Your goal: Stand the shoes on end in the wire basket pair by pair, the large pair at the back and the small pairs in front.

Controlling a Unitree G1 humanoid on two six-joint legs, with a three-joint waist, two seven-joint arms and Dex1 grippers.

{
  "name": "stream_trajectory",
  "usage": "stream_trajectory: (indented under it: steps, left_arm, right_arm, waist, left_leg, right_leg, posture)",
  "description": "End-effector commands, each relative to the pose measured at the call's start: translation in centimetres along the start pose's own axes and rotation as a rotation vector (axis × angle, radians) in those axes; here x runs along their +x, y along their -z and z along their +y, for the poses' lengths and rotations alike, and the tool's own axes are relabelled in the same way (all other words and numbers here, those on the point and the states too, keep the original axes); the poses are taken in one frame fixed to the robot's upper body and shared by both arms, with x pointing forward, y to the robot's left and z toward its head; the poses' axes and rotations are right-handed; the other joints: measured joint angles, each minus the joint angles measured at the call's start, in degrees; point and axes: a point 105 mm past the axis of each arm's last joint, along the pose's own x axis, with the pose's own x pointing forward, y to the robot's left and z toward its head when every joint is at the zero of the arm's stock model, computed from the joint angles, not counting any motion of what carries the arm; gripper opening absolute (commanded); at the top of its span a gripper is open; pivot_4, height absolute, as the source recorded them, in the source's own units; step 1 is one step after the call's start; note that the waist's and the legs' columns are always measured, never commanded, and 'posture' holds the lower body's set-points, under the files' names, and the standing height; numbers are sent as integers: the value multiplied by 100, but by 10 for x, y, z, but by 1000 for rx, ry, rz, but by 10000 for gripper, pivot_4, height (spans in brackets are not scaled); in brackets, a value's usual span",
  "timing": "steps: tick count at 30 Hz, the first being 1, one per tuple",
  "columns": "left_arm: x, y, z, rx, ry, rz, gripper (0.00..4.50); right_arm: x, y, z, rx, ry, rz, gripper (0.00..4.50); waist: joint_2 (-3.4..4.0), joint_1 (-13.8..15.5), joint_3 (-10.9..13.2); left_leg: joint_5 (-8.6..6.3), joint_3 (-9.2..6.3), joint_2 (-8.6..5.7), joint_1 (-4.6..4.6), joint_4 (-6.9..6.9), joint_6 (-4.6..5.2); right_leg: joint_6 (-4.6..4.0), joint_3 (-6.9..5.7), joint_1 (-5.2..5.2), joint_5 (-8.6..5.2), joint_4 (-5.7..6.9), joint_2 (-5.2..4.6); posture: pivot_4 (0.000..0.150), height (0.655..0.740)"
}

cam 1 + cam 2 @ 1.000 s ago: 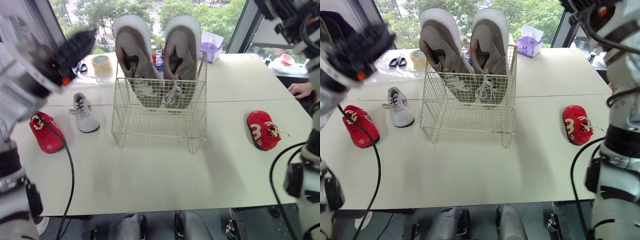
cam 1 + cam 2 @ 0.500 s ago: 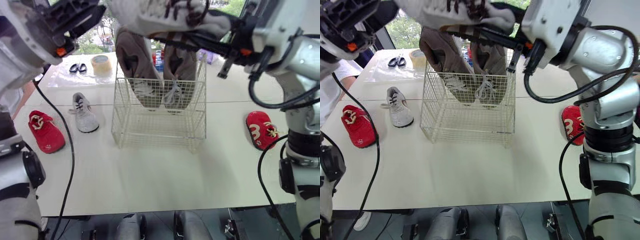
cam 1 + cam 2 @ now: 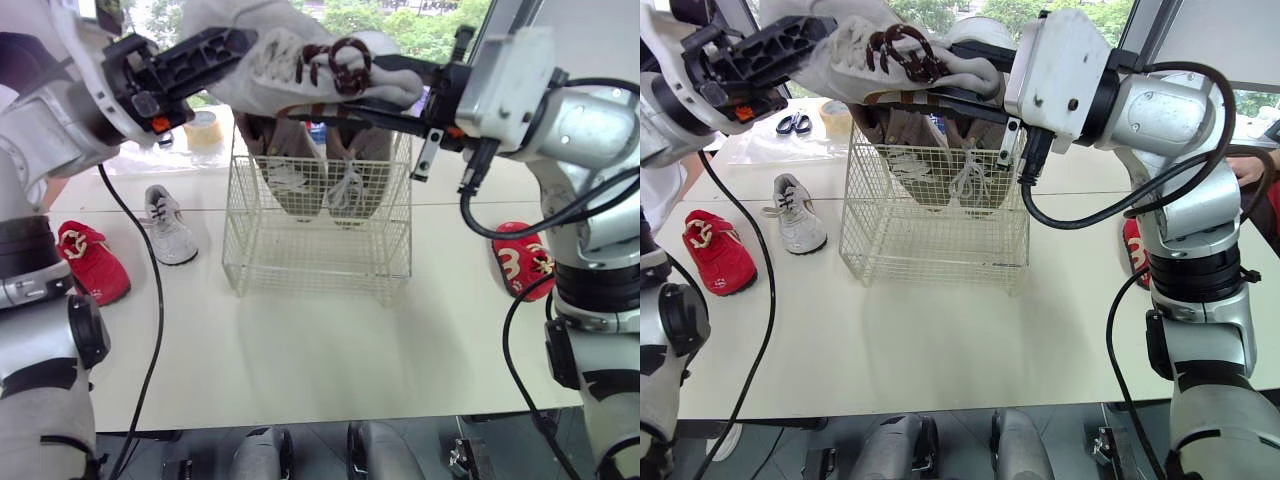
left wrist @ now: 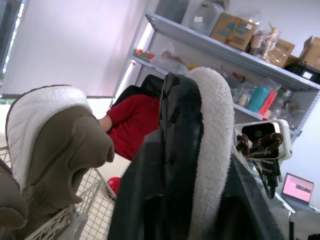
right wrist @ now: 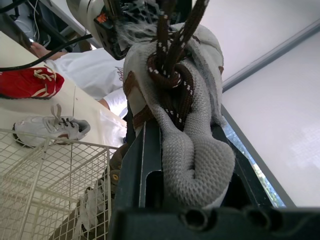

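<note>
A grey knit shoe (image 3: 300,70) with brown laces (image 5: 167,65) hangs on its side above the wire basket (image 3: 320,240). My right gripper (image 3: 345,95) is shut on its heel end. My left gripper (image 3: 228,48) is closed over the toe. The large brown pair (image 3: 345,175) stands on end at the back of the basket. On the table lie a small grey-white shoe (image 3: 170,228) and a red shoe (image 3: 92,265) to the left, and a second red shoe (image 3: 525,262) to the right.
A tape roll (image 3: 205,130) and scissors (image 3: 793,123) lie on the table's far left, behind the basket. A person in a white shirt (image 5: 95,75) is at the left edge. The front half of the basket holds nothing.
Both arms have swung in over the basket. The right gripper brought the grey shoe lower, and the left gripper moved to its toe and closed on it.
</note>
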Motion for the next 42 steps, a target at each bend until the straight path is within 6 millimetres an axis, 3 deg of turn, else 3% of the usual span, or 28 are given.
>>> stream_trajectory:
  steps: [1, 3, 4, 5, 8, 10, 11, 14, 19, 25, 37, 42]
  left_arm:
    - [-6, -16, -8, 36, 9, -81, 2654]
    - [-11, -23, -7, 32, -5, -145, 2654]
    - [-14, -26, -6, 33, -16, -187, 2657]
    - [-18, -30, -5, 35, -31, -237, 2657]
    - [-29, -40, -5, 46, -69, -416, 2657]
    - [-30, -44, -9, 43, -59, -518, 2657]
    - [-29, -46, -10, 41, -55, -558, 2657]
    - [-22, -48, -10, 2, -27, -688, 2657]
    - [-2, -23, 0, -39, -17, -693, 2657]
    - [12, -3, 6, -80, -8, -649, 2657]
    - [16, 21, 13, -108, -42, -600, 2657]
    - [14, 23, 16, -115, -55, -603, 2657]
  right_arm:
    - [-2, -13, -6, -64, 16, -31, 5475]
    - [-6, -3, -11, -27, 55, 9, 5475]
    - [-11, 3, -15, 33, 97, 26, 13980]
    - [-18, 9, -24, 108, 171, 32, 17269]
    - [-42, 10, -47, 464, 431, -116, 32911]
    - [-49, 12, -49, 671, 536, -224, 42991]
    - [-50, 13, -50, 753, 583, -271, 44131]
    - [-43, 12, -48, 1077, 700, -502, 44131]
    - [3, 0, -31, 1387, 666, -704, 44131]
    - [23, -7, -28, 1415, 615, -730, 44131]
    - [35, -18, -31, 1387, 571, -757, 44131]
    - [36, -19, -32, 1381, 557, -762, 23059]
  waist:
    - [0, 2, 0]
    - [0, 7, 0]
    - [0, 7, 0]
    - [-1, 6, -1]
    - [-4, 8, -3]
    - [-4, 11, -2]
    - [-4, 12, -2]
    - [-4, 12, -4]
    - [-1, 1, -4]
    - [-2, 4, -4]
    - [-2, -10, -4]
    - [-2, -8, -4]
  left_leg:
    - [0, 0, 0, 0, 0, 0]
    - [1, 0, 0, 1, 1, -1]
    - [1, -1, 0, 1, 2, -1]
    - [1, -1, 0, 1, 2, -1]
    - [2, -4, 1, 7, 3, -3]
    - [4, -5, 0, 6, 3, -6]
    - [4, -6, 0, 8, 3, -7]
    - [7, -6, 0, 17, 3, -11]
    - [11, -3, -1, 31, 3, -17]
    - [11, -5, -2, 27, 3, -13]
    - [-1, -8, 0, 28, 3, 6]
    - [-4, -8, 0, 28, 3, 11]
  right_leg:
    - [0, 0, 0, 0, 1, 0]
    - [0, 0, 0, 0, 2, -1]
    - [0, 0, 0, 0, 3, -1]
    - [0, 1, 1, 0, 4, -3]
    - [-2, 1, 5, 2, 14, -8]
    - [-4, 0, 4, 3, 20, -12]
    - [-5, -1, 5, 4, 21, -12]
    - [-6, -1, 8, 4, 37, -13]
    - [-7, 4, 10, 4, 63, -6]
    - [-7, 4, 11, 4, 62, -2]
    - [-7, 4, 13, 3, 60, 1]
    - [-7, 4, 13, 3, 58, 0]
  posture:
    - [1500, 7400]
    - [1500, 7400]
    - [1500, 7400]
    - [1500, 7400]
    - [1500, 7400]
    - [1500, 7400]
    - [1500, 7400]
    - [1500, 7400]
    - [1500, 7400]
    - [1500, 7400]
    - [1500, 7400]
    - [1500, 7400]
